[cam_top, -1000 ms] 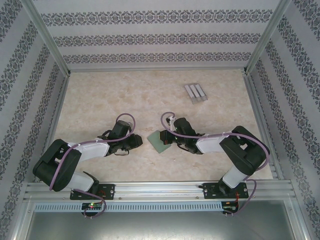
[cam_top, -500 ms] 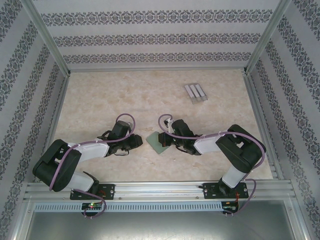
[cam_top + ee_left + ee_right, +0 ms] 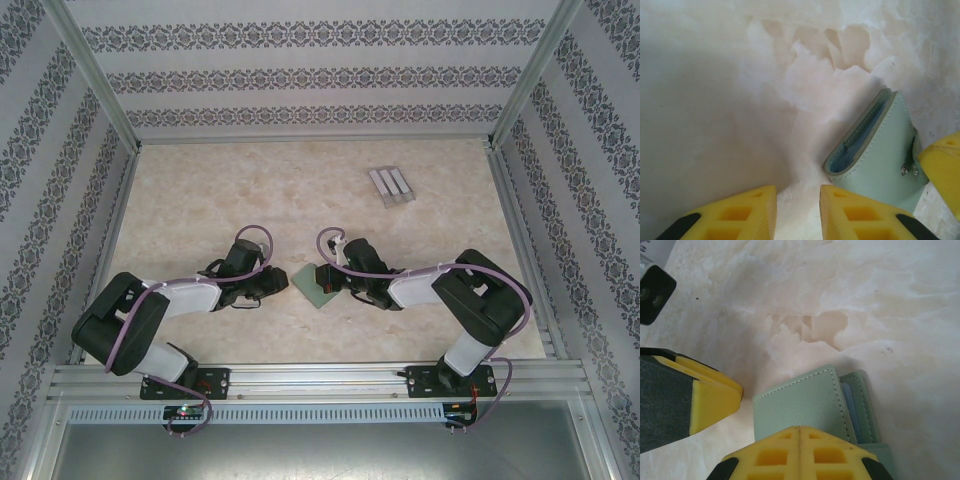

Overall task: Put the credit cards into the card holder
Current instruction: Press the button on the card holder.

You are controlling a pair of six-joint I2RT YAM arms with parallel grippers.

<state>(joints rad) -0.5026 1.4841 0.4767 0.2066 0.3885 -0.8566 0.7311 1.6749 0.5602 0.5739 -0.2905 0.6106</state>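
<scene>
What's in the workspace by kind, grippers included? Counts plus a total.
card holder: 1
ribbed stand: 1
grippers: 2 (left gripper open, right gripper shut)
Total: 4

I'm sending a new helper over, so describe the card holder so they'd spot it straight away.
On the beige marbled table, look near the front edge, where the left claw and right claw face each other. The card holder lies between them: a pale green stitched wallet with a snap tab, unlike the grey ribbed stand farther back.
</scene>
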